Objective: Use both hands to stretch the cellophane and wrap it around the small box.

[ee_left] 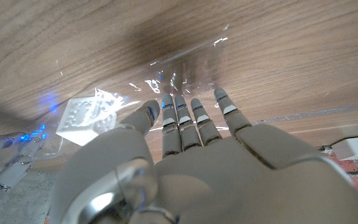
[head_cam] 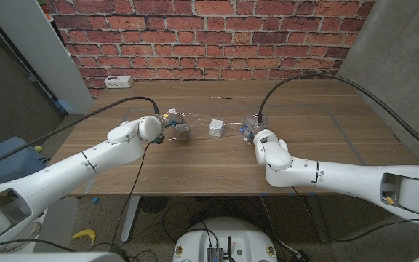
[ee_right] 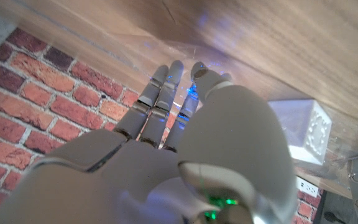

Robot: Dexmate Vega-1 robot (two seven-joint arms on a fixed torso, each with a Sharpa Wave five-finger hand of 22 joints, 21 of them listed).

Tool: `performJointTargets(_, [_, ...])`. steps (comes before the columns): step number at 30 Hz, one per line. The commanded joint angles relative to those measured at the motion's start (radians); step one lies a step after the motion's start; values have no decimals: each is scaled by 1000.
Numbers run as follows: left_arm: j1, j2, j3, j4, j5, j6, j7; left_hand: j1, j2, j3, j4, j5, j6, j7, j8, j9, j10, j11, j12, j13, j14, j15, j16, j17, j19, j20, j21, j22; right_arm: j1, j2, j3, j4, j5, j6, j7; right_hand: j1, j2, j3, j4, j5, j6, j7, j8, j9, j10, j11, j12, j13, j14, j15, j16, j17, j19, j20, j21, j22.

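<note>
Wooden table runs across the head view, red brick wall behind it. Both white arms come in from the bottom corners and end near the table's middle.

Clear cellophane lies on the table between the two hands, hard to make out in the head view, mostly glints and a faint edge. Left wrist view shows the cellophane as a crinkled shiny sheet on the wood, reaching out past the fingertips and over toward the box.

Left hand is at the sheet's left end; in the left wrist view the left hand has its fingers straight, three close together and one spread apart, tips down at the film. Pinching it or just touching, cannot tell.

Right hand is at the sheet's right end. Right wrist view shows the right hand with fingers reaching out together toward the film edge, thumb alongside; grip on the film cannot be told either.

Small white box sits on the table between the hands, nearer the right one. It looks to be on the cellophane. Left wrist view shows the box with film wrinkles around it; right wrist view has the box beside the thumb.

White power strip lies at the table's far left edge, well apart from everything.
</note>
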Motion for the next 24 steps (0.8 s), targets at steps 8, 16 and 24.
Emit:
performJointTargets(8, [9,21,-5,-7,-24,-11,-5,-22,-5,6,21,-2,5,7,7,2,-4,0,4,3,-3,-9,4,0,-16,7,-9,2,-115,47,149,144,-309,338,-135,21,6,-36,8,-2,78,-21,4,3,67,-23,11,5,3,-164,1,12,-6,-24,28,8])
performJointTargets(16, [18,29,-10,-18,-27,-6,-1,-33,-10,5,30,-4,3,8,7,1,-9,0,4,3,-6,-10,3,-1,-20,6,-10,2,-129,68,204,173,-416,446,-126,23,6,-49,9,-1,91,-23,-2,2,86,-30,12,4,3,-164,-2,11,-5,-32,38,9])
performJointTargets(24, [29,36,-17,-28,-35,-5,7,-41,-11,8,34,-4,-3,6,5,1,-13,2,4,3,-9,-10,2,-3,-22,7,-11,1,-137,92,241,197,-503,534,-133,25,7,-56,9,1,97,-22,-7,1,89,-33,8,4,5,-164,-4,11,-6,-34,44,8])
